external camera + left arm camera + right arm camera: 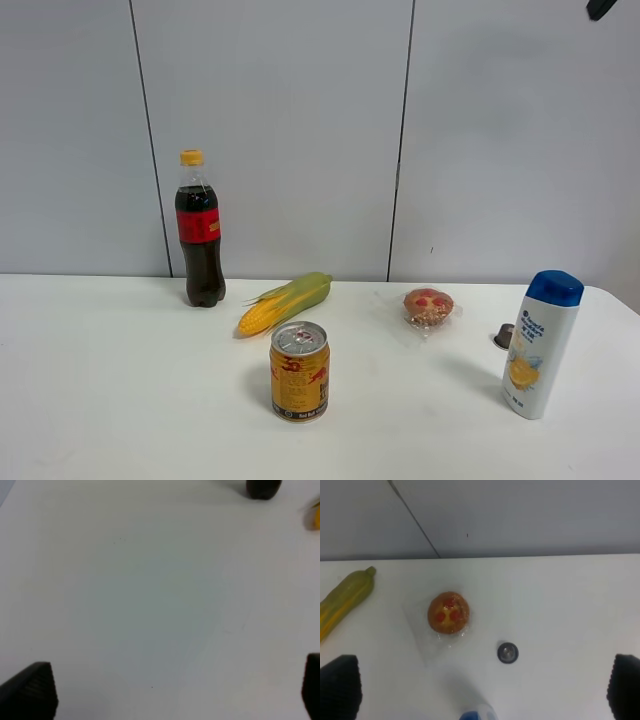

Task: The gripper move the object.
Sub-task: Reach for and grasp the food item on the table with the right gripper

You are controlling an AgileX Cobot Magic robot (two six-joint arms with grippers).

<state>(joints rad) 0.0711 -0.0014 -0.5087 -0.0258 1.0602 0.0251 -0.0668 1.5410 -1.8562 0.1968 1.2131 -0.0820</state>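
The muffin (428,306), golden-brown with red spots and wrapped in crinkly clear plastic, lies on the white table (120,400) right of centre, near the back wall. It also shows in the right wrist view (448,612). My right gripper (482,687) is open and empty, above the table with the muffin ahead of its fingertips (340,685). My left gripper (175,687) is open and empty over bare table. Only a dark tip of the right gripper shows in the exterior high view, at the top right edge.
A cola bottle (199,232) stands at the back left. A corn cob (284,303) lies beside it. A gold drink can (299,371) stands in front. A white shampoo bottle (540,343) stands at the right, with a small dark cap (503,336) behind it.
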